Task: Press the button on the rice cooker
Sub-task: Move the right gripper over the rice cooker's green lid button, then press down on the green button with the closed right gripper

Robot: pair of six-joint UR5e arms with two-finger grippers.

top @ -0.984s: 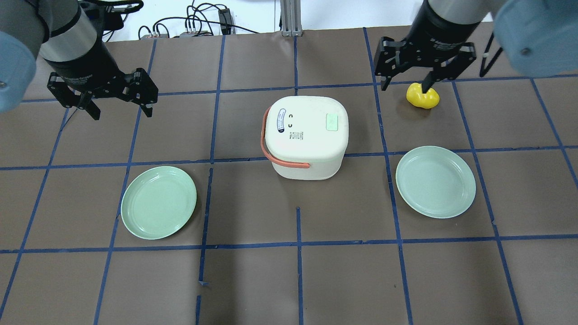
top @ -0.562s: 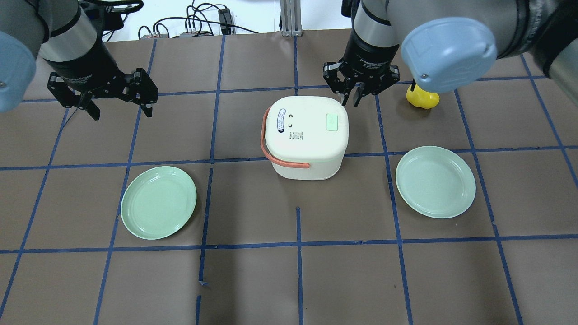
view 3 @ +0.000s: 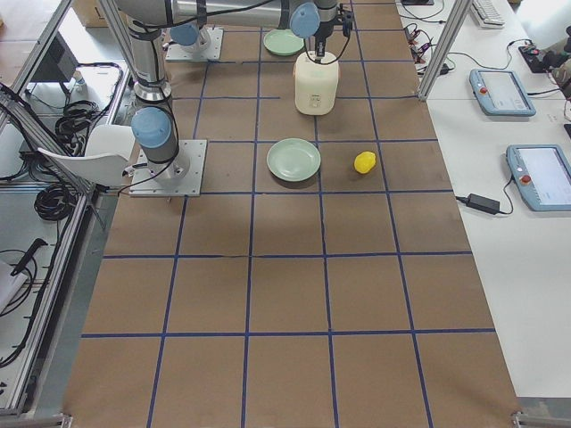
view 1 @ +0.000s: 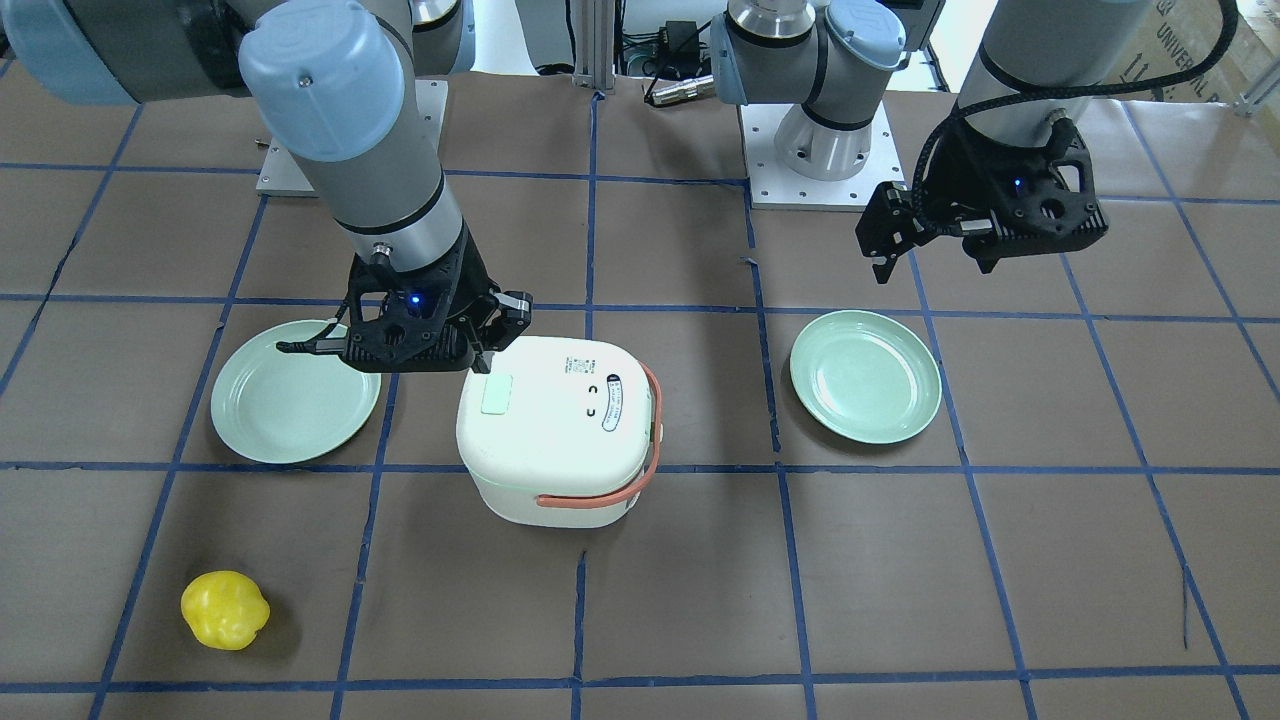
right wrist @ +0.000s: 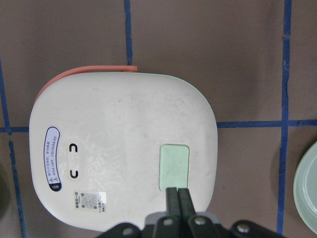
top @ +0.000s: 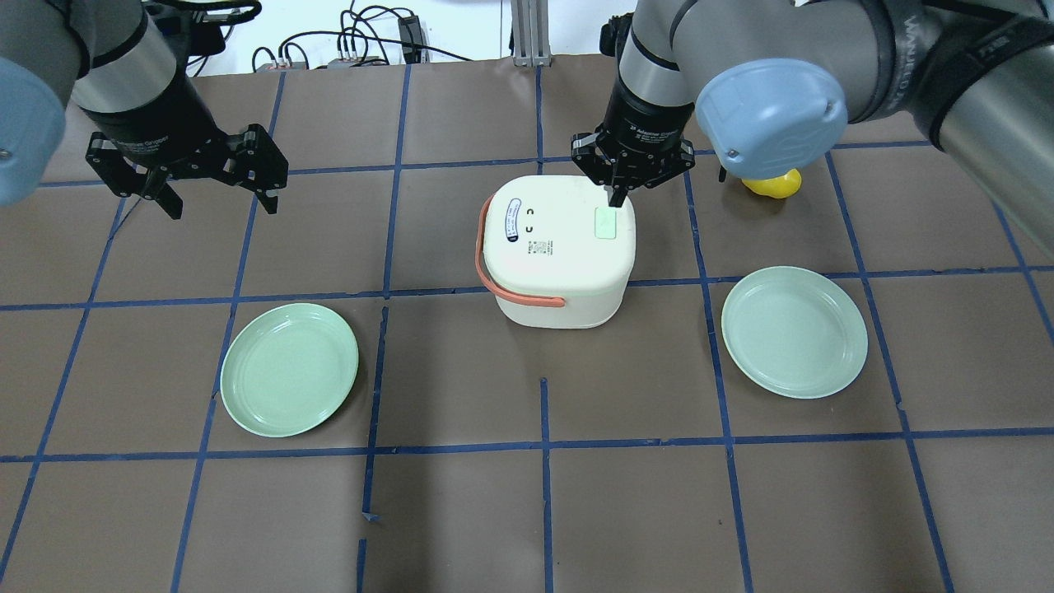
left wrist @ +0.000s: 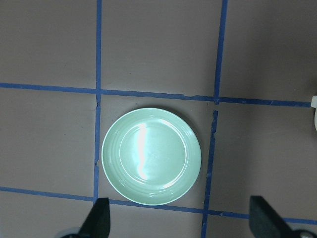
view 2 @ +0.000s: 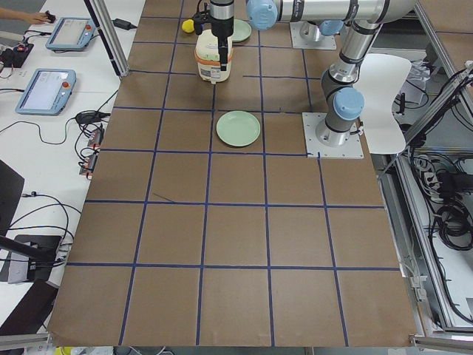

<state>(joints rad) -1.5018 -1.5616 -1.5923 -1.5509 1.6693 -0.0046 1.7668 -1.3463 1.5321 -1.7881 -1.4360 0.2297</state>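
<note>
Right fingers (right wrist: 172, 199) are pressing together, clenched on nothing, pointing down. In the overhead view the tips are sitting at the 12 o'clock edge of the pale green button (top: 606, 222); contact, can't tell. The button is lying on the 3 o'clock side of the lid of the white rice cooker (top: 560, 247). The cooker is standing mid-tabletop (top: 527, 511), with its orange handle (view 1: 580, 499) lying folded down around the 9 o'clock side. Left fingers (left wrist: 99, 220) are hanging spread wide, released, gripping nothing, well apart from the cooker at its 10 o'clock. One green plate (top: 288, 371) is lying at the cooker's 8 o'clock, another green plate (top: 795, 332) at 4 o'clock. A yellow bell pepper (view 1: 225, 610) is sitting at 2 o'clock.
</note>
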